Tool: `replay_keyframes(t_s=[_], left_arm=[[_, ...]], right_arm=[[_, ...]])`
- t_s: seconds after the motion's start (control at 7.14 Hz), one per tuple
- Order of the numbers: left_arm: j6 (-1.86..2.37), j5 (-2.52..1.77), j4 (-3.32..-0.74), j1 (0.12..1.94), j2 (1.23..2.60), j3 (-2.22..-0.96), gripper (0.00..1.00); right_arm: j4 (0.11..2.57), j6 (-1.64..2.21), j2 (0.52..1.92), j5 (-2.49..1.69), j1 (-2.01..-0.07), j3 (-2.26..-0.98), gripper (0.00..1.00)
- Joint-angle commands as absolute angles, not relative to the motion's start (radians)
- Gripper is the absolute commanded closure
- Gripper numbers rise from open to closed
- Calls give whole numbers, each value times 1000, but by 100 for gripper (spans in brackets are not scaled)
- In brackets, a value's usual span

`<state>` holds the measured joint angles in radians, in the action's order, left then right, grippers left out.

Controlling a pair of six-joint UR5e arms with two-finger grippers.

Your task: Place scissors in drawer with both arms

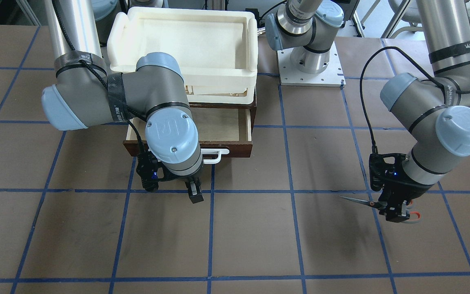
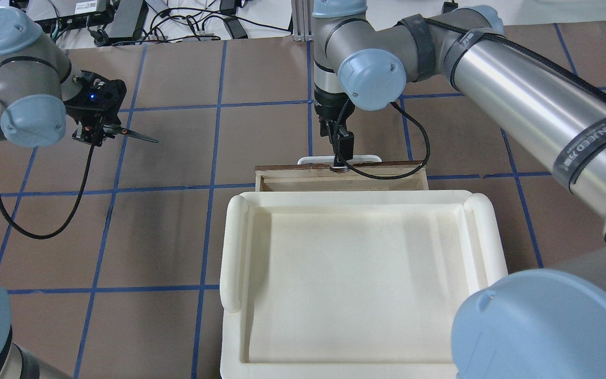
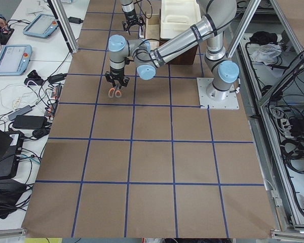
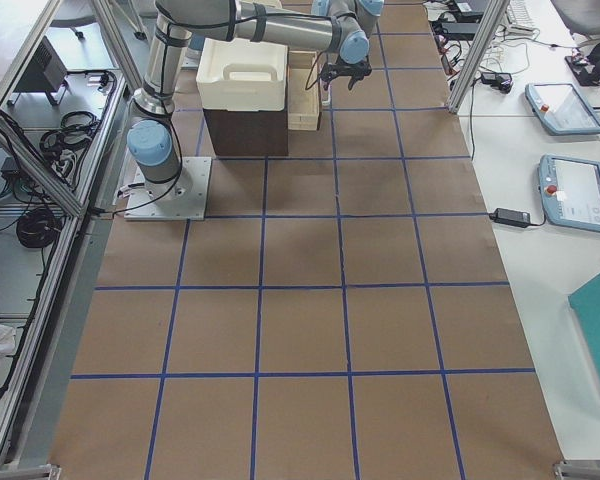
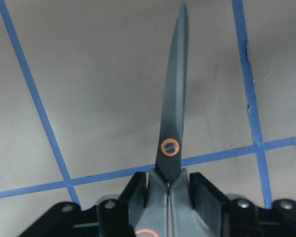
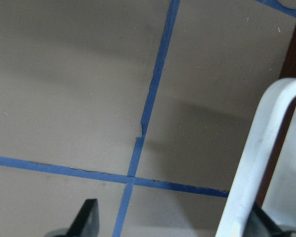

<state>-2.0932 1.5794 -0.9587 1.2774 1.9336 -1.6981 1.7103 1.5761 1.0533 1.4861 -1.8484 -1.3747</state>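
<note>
The scissors (image 1: 357, 200) are clamped at the pivot end in my left gripper (image 1: 398, 212), well above the brown table. Their blades point towards the drawer side and their orange-lined handles stick out behind. The left wrist view shows the fingers (image 5: 138, 190) shut on the scissors (image 5: 175, 108). The dark brown drawer (image 1: 239, 149) stands pulled open and its pale inside (image 1: 222, 126) shows. My right gripper (image 1: 192, 192) is open at the drawer's white bar handle (image 1: 215, 157). In the right wrist view the handle (image 6: 261, 148) stands by one finger.
A cream-white plastic tray (image 2: 234, 252) sits on top of the drawer's cabinet, behind the open drawer. The left arm's base plate (image 1: 310, 69) is bolted beside the cabinet. Blue tape lines (image 1: 292, 192) grid the brown table.
</note>
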Motion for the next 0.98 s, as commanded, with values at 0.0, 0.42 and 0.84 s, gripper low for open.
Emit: replay_keyframes(t_s=[0.0, 0.42, 0.84], left_arm=[[-2028, 1577, -1023, 1298, 1899, -1698, 100], [-1979, 1582, -1066, 1338, 1842, -1697, 100], [-1948, 1582, -1106, 1370, 1810, -1695, 100]], right_arm=[[1721, 1572, 1028, 1485, -1845, -1345, 0], [1726, 1562, 1006, 1482, -1844, -1312, 0], [1743, 1562, 973, 1474, -1842, -1276, 0]])
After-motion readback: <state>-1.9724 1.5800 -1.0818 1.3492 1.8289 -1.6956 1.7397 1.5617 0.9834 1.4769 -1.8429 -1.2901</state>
